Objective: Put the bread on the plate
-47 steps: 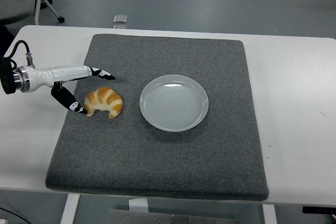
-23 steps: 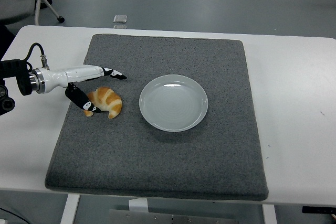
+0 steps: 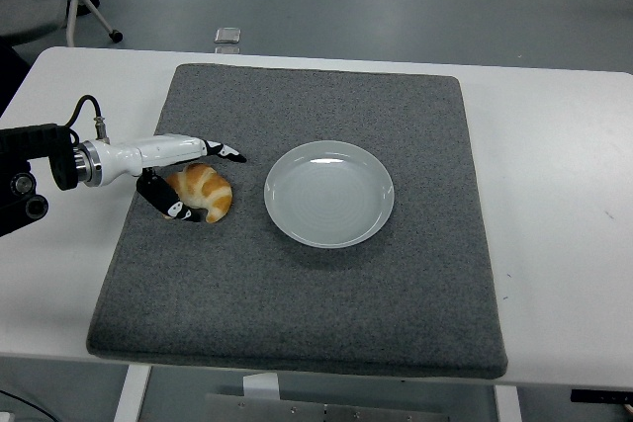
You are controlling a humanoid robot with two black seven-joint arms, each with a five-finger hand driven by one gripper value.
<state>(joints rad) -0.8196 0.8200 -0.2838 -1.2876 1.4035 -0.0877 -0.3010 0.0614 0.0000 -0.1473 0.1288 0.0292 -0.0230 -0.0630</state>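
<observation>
The left hand (image 3: 194,177) reaches in from the left edge over the grey mat (image 3: 297,284), its fingers spread around the bread (image 3: 203,191): the upper fingers (image 3: 223,151) stretch over the far side of the bread, while the thumb (image 3: 170,205) curls down at its near left side, touching or almost touching it. The grasp is not closed, and the bread lies flat on the mat. The bread is a golden-brown croissant, curved, with paler bands across its back. It sits on the left part of the mat, near the white plate (image 3: 328,194) but apart from it, the plate lying to its right.
</observation>
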